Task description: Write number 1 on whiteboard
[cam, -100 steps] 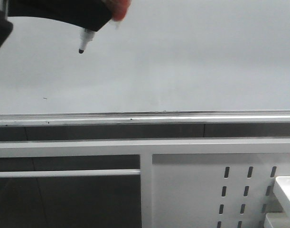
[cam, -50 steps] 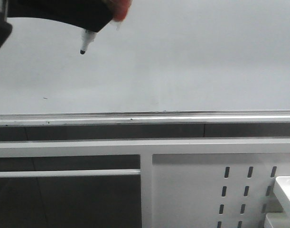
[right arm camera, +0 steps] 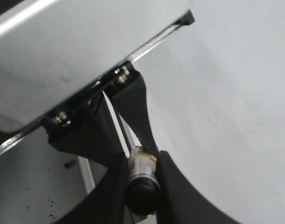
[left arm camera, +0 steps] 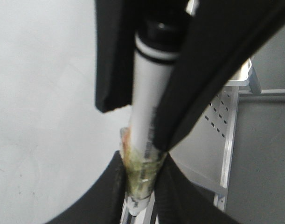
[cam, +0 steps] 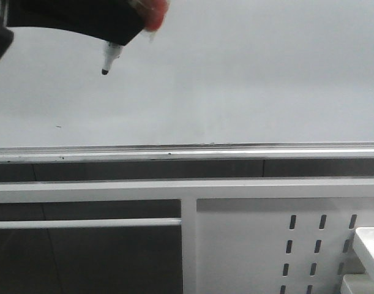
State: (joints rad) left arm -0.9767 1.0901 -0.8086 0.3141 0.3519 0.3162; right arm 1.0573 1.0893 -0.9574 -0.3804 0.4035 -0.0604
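Observation:
The whiteboard [cam: 248,79] fills the upper front view, with its silver rail [cam: 235,151] below. No number 1 stroke shows on it. A white marker pen [left arm camera: 149,102] hangs from black gripper fingers at the top left, its dark tip [cam: 104,71] pointing down just in front of the board. My left gripper [left arm camera: 143,179] is shut on the marker's taped part. My right gripper [right arm camera: 141,175] is shut on the marker's black end [right arm camera: 141,189]. The two arms cannot be told apart in the front view.
A tiny dark speck [cam: 58,127] sits low on the board's left. Below the rail are a white frame bar [cam: 174,188] and a white perforated panel [cam: 260,245]. A white box corner [cam: 367,245] shows at the lower right.
The marker tip has dropped slightly down the board. Nothing else has moved.

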